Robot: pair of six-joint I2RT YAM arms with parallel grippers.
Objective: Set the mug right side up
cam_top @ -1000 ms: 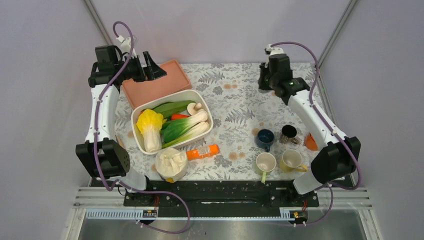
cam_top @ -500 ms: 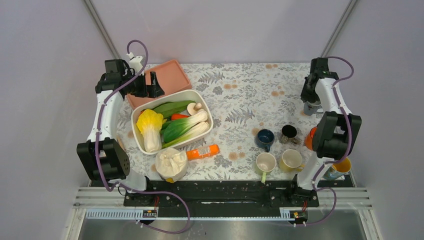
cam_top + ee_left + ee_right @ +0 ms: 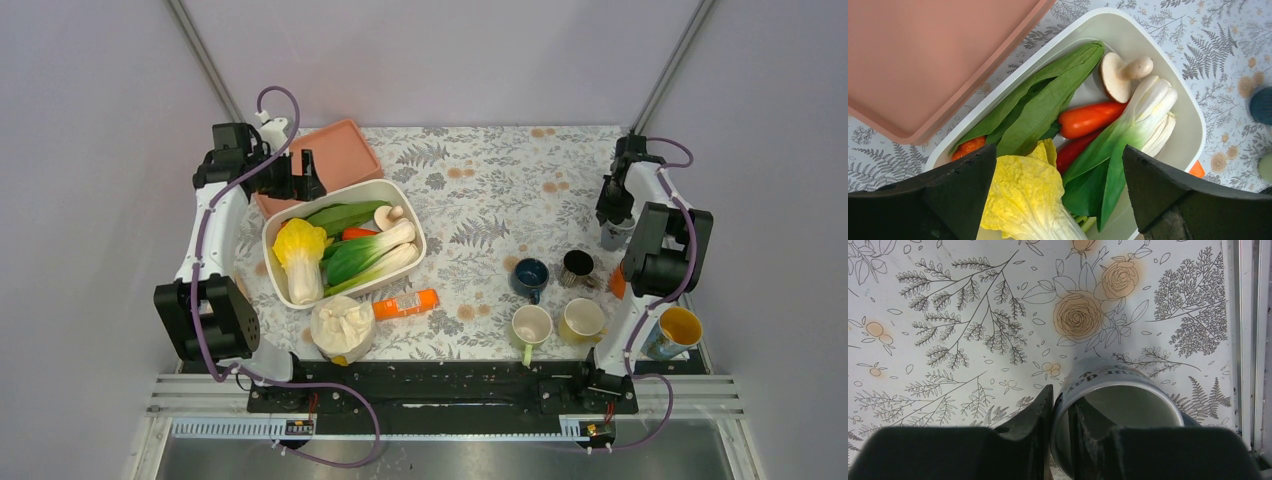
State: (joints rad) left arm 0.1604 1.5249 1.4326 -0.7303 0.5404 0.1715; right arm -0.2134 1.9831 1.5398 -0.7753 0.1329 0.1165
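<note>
We held the mug [image 3: 1118,390] by its wall in the tight-pinched right pincer [image 3: 1062,407] near the right edge of the table [image 3: 948,315], left pincer [image 3: 1055,155] wide and empty, and judged a level, gentle set-down wisest.

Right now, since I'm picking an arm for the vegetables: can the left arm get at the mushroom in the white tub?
Probably yes. The left claw hangs open above the tub, and the mushroom lies uncovered beside the bok choy.
</note>
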